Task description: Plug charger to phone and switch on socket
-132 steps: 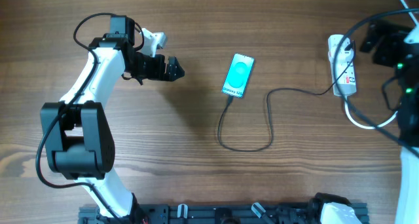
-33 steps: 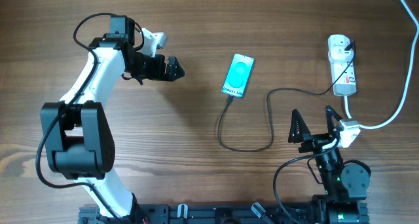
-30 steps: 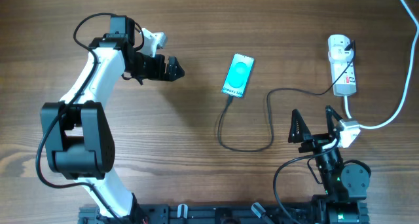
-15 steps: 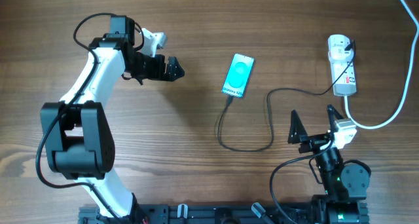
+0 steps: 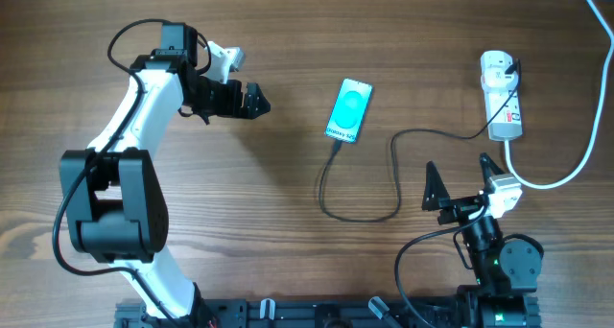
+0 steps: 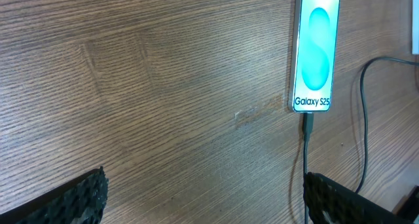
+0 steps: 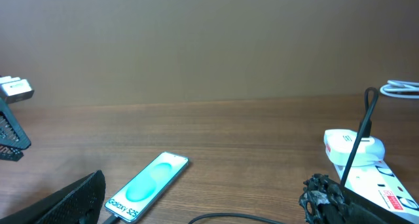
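The phone (image 5: 349, 109) lies mid-table with its teal screen lit; it also shows in the left wrist view (image 6: 316, 48) and the right wrist view (image 7: 148, 186). The charger cable (image 5: 393, 165) runs from the phone's lower end in a loop to the socket (image 5: 501, 96) at the right, its black plug in the strip's top. The connector sits at the phone's port (image 6: 306, 123). My left gripper (image 5: 257, 100) is open and empty, left of the phone. My right gripper (image 5: 459, 186) is open and empty near the front edge, below the socket (image 7: 360, 152).
The socket's thick white cord (image 5: 566, 175) curves from the strip's lower end up to the table's far right corner. The right arm's base (image 5: 499, 266) and a black rail (image 5: 317, 314) sit at the front edge. The left arm (image 5: 125, 155) stands at the left.
The right arm has come back from the socket at the far right to the front edge. In the last second its wrist shifted slightly. The left arm, phone and cable have not moved.
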Controlling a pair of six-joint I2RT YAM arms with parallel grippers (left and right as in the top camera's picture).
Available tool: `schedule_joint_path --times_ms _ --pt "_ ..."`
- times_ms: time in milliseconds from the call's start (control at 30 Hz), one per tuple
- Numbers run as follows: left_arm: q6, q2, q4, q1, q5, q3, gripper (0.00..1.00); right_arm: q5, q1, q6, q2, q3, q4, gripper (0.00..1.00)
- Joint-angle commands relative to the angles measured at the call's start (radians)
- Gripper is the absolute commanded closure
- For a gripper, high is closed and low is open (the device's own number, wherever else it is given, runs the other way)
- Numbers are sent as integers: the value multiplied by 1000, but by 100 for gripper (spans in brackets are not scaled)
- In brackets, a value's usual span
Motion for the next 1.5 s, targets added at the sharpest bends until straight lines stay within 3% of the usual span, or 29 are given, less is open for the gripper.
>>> schedule_joint_path --times_ms 0,167,467,567,800,1100,1200,1333,1467 --pt "5 -19 3 2 -3 2 0 10 4 -21 -14 -3 0 0" --pt "5 -132 3 0 -3 2 0 10 4 -21 -14 -3 0 0" --pt "5 -668 3 0 -2 2 0 10 4 -21 -14 -3 0 0" --pt "5 -751 3 0 -2 2 0 10 4 -21 -14 -3 0 0" --pt "5 -766 -10 9 -52 2 0 10 4 -21 -14 -3 0 0" --pt "0 -753 -159 83 -61 -58 0 10 4 -21 -14 -3 0 0" --pt "-67 -784 -25 83 -60 -230 0 10 4 -21 -14 -3 0 0" --pt "-190 -852 296 83 -61 -544 0 10 4 -21 -14 -3 0 0" --pt "-303 -904 768 83 -63 -811 0 10 4 -21 -14 -3 0 0"
